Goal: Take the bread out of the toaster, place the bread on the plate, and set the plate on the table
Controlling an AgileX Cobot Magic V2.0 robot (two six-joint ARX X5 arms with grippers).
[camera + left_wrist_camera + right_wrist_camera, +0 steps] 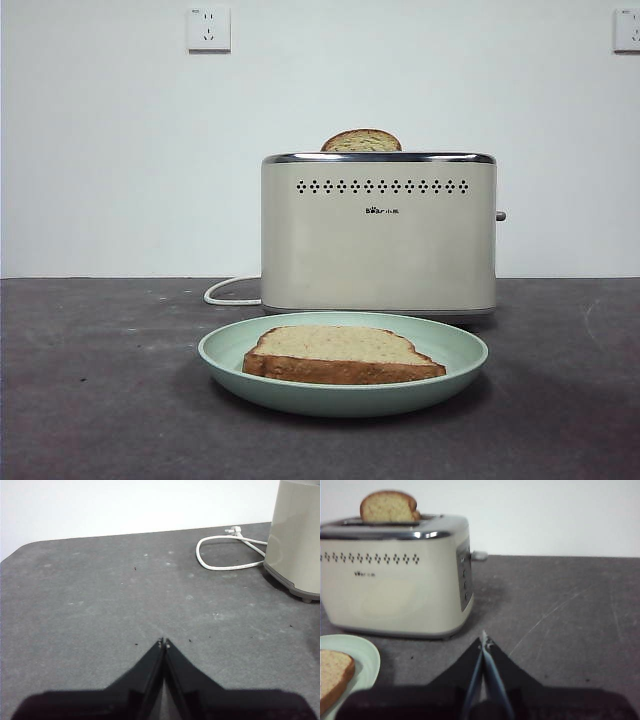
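Now: bread (340, 352) lying flat on plate (345, 385), plate resting on tabletop (100, 400) before toaster (378, 235) | I am holding left tool (164, 642) and right tool (484, 641) closed, empty, apart | task appearing complete; nothing further needing doing.

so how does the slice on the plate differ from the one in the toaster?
The bread lies flat on the plate, fully exposed; the other slice stands upright in the toaster, with only its top showing.
The bread looks squarish with a gently arched edge; the other slice has a rounder, domed top.
Both share a pale tan speckled crumb and a darker brown crust. Both grippers are shut and clear of them.
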